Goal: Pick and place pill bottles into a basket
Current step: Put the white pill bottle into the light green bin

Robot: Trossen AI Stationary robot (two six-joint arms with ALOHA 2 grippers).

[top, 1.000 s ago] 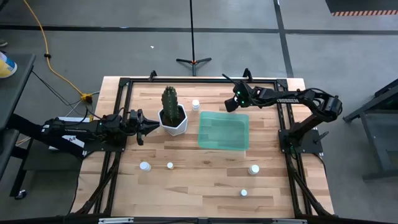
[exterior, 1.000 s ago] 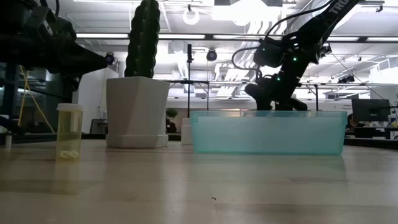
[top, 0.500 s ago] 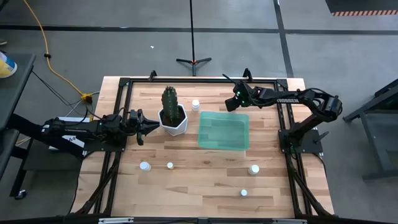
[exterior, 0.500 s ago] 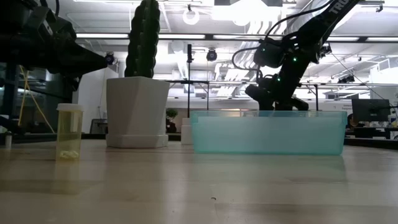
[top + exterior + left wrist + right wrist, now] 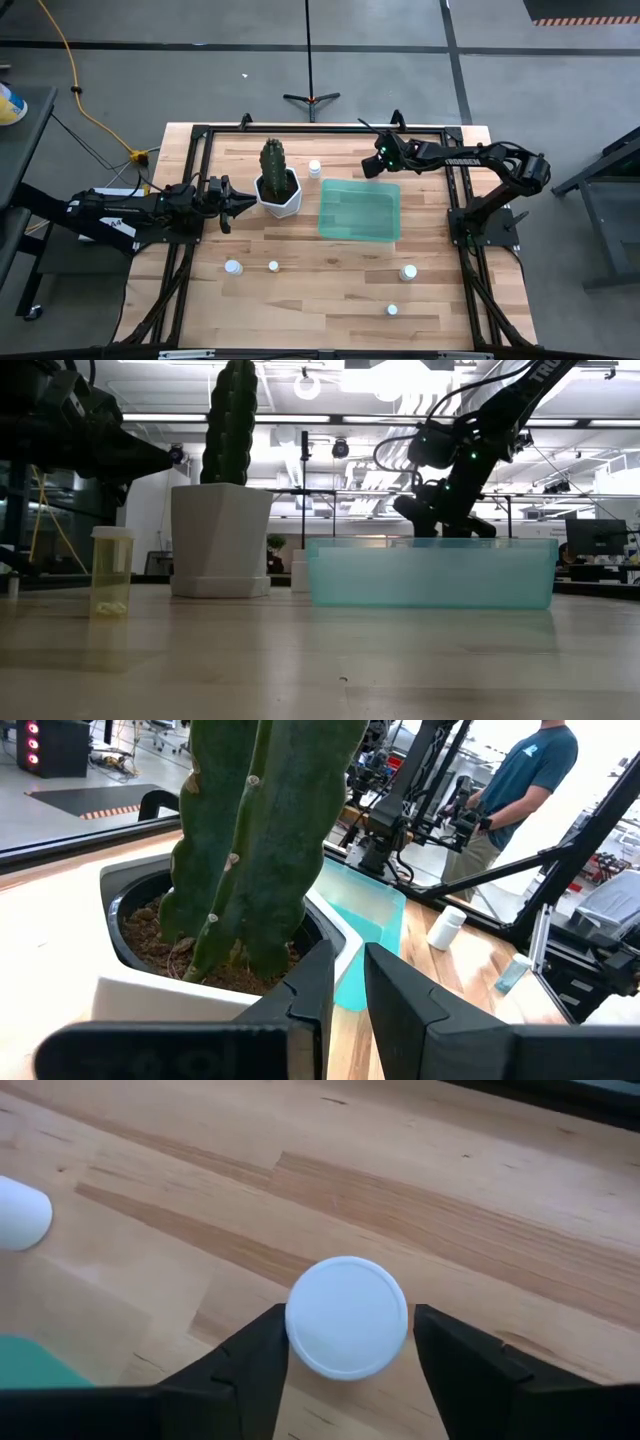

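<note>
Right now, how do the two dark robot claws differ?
The right gripper has a white-capped pill bottle between its fingers but hasn't gripped it yet; the left gripper holds nothing. The right gripper hangs just beyond the far edge of the translucent teal plastic basket; the left gripper points at the white faceted cactus pot. Both are dark and two-fingered.

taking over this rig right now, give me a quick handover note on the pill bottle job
Left hand: beside the cactus pot, fingers slightly apart, holding nothing.
Right hand: just past the basket's far edge, with one pill bottle between its fingers; the grip hasn't closed yet.
Basket: nothing in it.
Other bottles on the table: one near the pot on the far side, two at near left, two at near right.
Done: nothing placed. Left: all six bottles, starting with the one at the right hand.
</note>
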